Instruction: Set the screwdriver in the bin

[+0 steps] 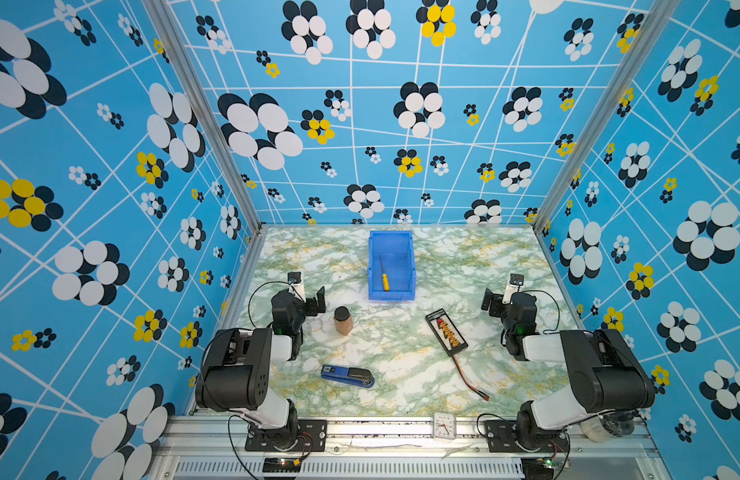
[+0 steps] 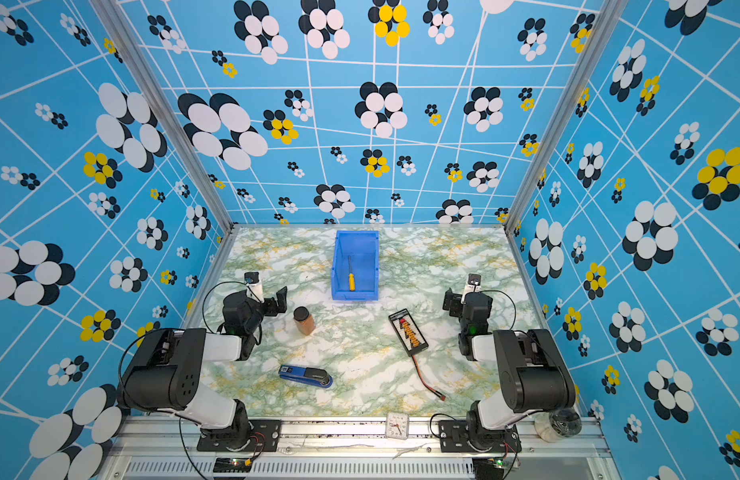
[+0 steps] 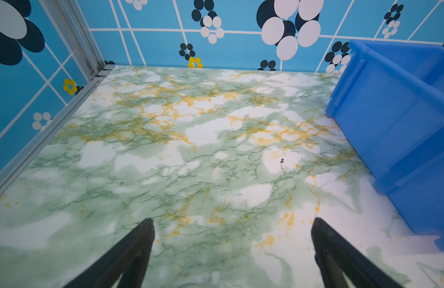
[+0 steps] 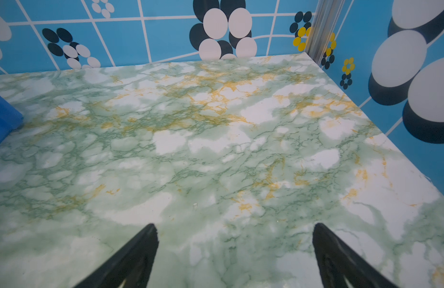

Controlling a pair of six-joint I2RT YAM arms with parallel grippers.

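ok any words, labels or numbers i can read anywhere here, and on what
No text can be read in any view.
Stapler: pale label at one end, too small to read.
Black device: orange and red markings, blurred.
Clock: dial marks too small to read.

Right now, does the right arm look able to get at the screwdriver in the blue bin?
Probably yes. The right gripper is open and empty, right of the blue bin, nothing standing between them. The screwdriver lies uncovered on the bin floor; the tall walls mean coming down from above.
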